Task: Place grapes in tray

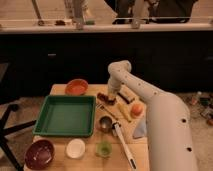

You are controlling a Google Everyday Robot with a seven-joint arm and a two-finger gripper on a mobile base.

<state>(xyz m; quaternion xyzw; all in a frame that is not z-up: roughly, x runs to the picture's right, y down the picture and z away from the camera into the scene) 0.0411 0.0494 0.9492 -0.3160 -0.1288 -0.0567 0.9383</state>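
The grapes [106, 98], a small dark reddish bunch, lie on the wooden table just right of the tray's far right corner. The green square tray [50, 116] sits at the table's left middle, with nothing showing in it. My gripper [112, 94] hangs down from the white arm, right above the grapes and at their right end. The wrist hides where the gripper meets the bunch.
An orange bowl [76, 87] stands behind the tray. A dark bar [125, 96], an orange fruit [136, 109] and a yellowish utensil [120, 112] lie to the right. A metal cup [105, 123], green cup [104, 148], white bowl [75, 148] and dark red bowl [40, 153] stand in front.
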